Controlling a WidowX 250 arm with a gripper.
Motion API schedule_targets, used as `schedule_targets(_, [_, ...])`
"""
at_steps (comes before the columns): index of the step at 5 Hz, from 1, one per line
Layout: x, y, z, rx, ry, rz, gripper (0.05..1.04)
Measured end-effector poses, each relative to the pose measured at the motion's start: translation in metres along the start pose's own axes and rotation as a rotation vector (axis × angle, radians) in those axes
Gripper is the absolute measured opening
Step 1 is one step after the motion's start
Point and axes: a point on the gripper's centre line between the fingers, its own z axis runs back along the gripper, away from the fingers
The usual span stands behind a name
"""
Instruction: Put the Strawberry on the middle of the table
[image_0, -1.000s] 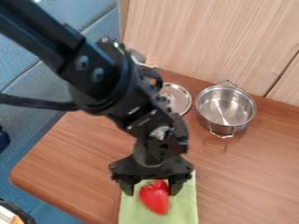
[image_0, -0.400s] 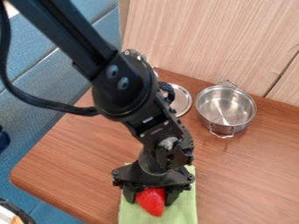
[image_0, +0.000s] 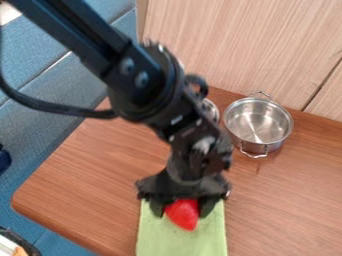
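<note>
Gripper (image_0: 185, 208) hung over the far part of a green cloth (image_0: 180, 242), its jaws closed on the strawberry (image_0: 182, 216), one to each side, the red tip pointing down. Cloth lay on the brown worktop (image_0: 87, 175). Steel pot (image_0: 259, 122) stood beyond, to the picture's right, near the pale wood panel (image_0: 234, 45). Round metal lid (image_0: 212, 110) just beside it, partly hidden by the black arm (image_0: 137, 75).
</note>
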Motion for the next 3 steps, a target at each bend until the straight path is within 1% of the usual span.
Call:
schedule_targets(1, [0.019, -0.007, 0.015, -0.013, -0.046, 0.036, 0.817])
schedule_targets(2, [0.049, -0.009, 0.027, 0.005, -0.093, 0.098, 0.817])
schedule_targets(3, [0.086, -0.007, 0.019, -0.003, -0.108, 0.181, 0.817])
